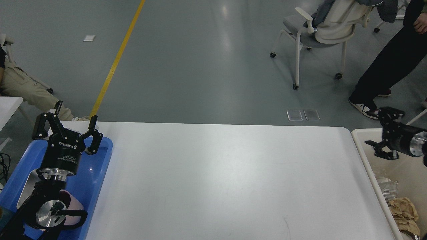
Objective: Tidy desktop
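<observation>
The white desktop [220, 173] fills the middle of the head view, and its surface shows bare. My left gripper [71, 116] is open and empty, pointing up and away above the blue tray [98, 180] at the desktop's left end. My right gripper [378, 131] comes in from the right edge, above the far-left corner of the beige bin [362, 150]. Its fingers look spread, with nothing between them.
The blue tray holds a pinkish thing [75, 208] and a pale grey thing [26, 190], partly hidden by my left arm. The bin holds crumpled brown paper [403, 211] and clear plastic [388, 190]. Beyond the table are a wheeled chair [320, 30] and a standing person [387, 63].
</observation>
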### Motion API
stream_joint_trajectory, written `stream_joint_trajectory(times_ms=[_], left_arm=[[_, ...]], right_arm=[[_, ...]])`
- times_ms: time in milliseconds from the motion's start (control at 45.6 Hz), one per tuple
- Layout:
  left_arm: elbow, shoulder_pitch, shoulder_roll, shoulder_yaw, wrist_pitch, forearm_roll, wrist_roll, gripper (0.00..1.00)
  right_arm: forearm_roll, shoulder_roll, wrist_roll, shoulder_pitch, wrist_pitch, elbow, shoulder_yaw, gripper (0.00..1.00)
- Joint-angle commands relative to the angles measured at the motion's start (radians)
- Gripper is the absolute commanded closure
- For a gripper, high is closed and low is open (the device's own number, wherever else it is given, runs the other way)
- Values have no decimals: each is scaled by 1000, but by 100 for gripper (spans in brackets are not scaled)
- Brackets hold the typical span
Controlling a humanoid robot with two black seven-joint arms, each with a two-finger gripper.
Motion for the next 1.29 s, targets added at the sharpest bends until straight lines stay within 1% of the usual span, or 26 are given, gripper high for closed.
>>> stream_joint_trajectory(times_ms=[0,88,176,329,417,570,658,768,987,1272], left_arm=[[-1,4,-1,0,-2,1,-1,3],[-1,16,0,0,-2,1,-1,3],[1,20,-1,0,-2,-1,-1,3],[1,21,-4,1,-2,-1,-1,3],[-1,24,-6,1,-2,1,-1,3],[1,32,-7,1,-2,-1,-1,3],[1,33,-12,3,-2,-1,-1,3],[-1,36,-29,5,-2,-1,-1,3],[1,55,-36,1,3,-2,2,3],[1,64,-38,0,7,-4,0,3]], right_arm=[[181,63,-3,11,10,9,234,0],[251,106,-10,7,19,9,378,0],[276,143,-9,-1,33,11,484,0],[298,194,-9,-71,146,27,636,0],[305,201,-9,-157,194,106,659,0],[305,206,-9,-357,194,334,719,0],[305,233,-9,-453,191,422,764,0],[305,255,-9,-532,191,448,805,0],[305,276,-9,-647,191,452,873,0],[304,315,-7,-690,192,482,859,0]])
